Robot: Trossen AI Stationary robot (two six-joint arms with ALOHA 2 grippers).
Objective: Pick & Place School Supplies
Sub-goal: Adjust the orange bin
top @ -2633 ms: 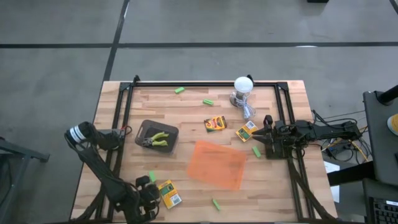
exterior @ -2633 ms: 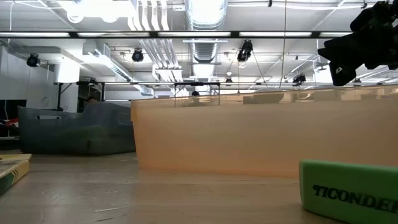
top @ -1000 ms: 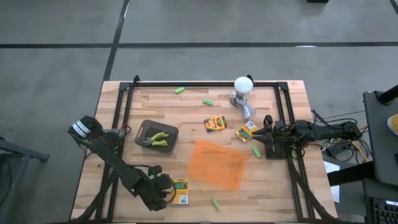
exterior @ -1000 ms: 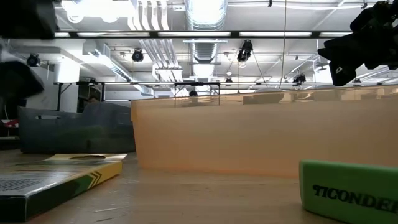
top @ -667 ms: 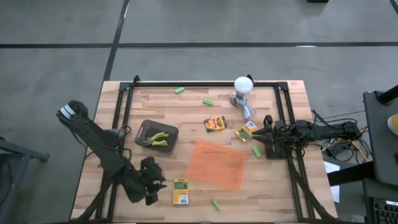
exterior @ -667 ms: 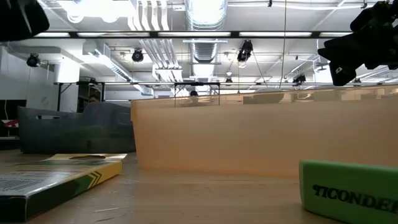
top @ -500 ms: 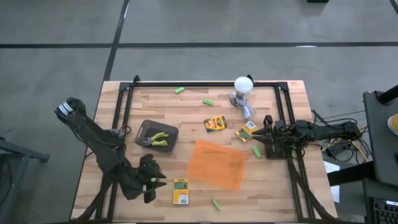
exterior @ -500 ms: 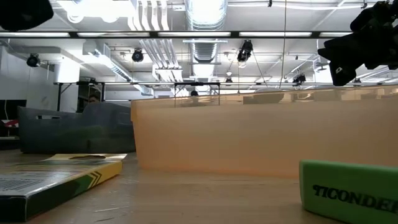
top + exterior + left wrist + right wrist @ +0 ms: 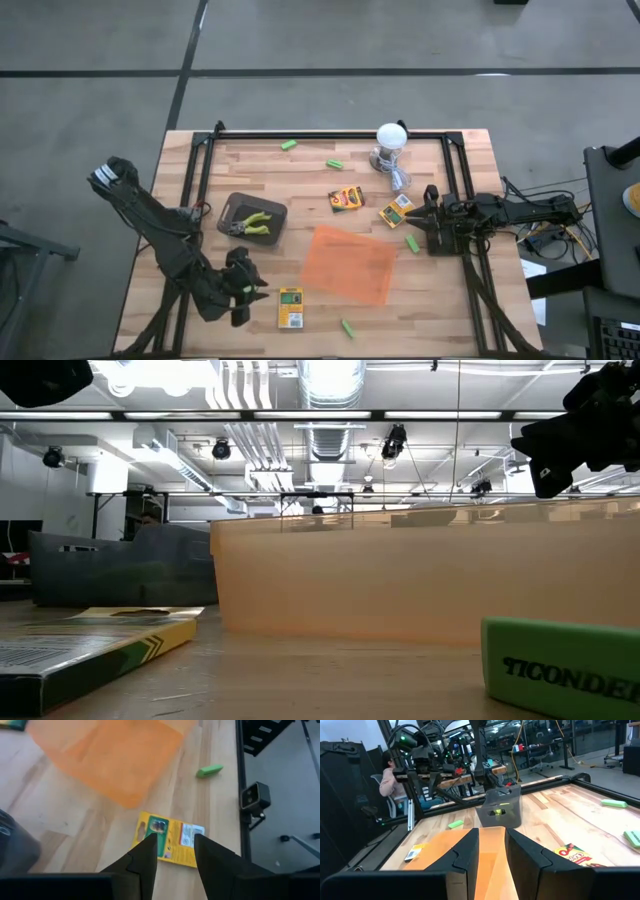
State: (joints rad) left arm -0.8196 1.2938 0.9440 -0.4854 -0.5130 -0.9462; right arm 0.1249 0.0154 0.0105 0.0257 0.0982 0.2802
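Observation:
A yellow-and-green crayon box (image 9: 290,307) lies flat on the table near its front edge. My left gripper (image 9: 245,290) hovers above and to the left of it, open, nothing between its fingers; the left wrist view shows the box (image 9: 170,840) below the fingertips. Two more crayon boxes (image 9: 347,198) (image 9: 397,211) lie mid-table. Green pieces (image 9: 288,145) (image 9: 335,164) (image 9: 347,327) lie scattered. Plier-like tools (image 9: 250,222) rest in a dark tray. My right gripper (image 9: 420,222) waits at the right edge, fingers a little apart.
An orange translucent tray (image 9: 348,263) lies flat in the middle, right of the crayon box. A white lamp (image 9: 391,140) with its cable stands at the back. Another green piece (image 9: 411,243) lies just in front of my right gripper. A black frame rail (image 9: 330,133) runs along the table's far side.
My left gripper has risen from the crayon box and moved toward the table's far side, tipping to point less steeply down. The box has shifted right and turned straight, lying flat. For the last half second the arm has kept still.

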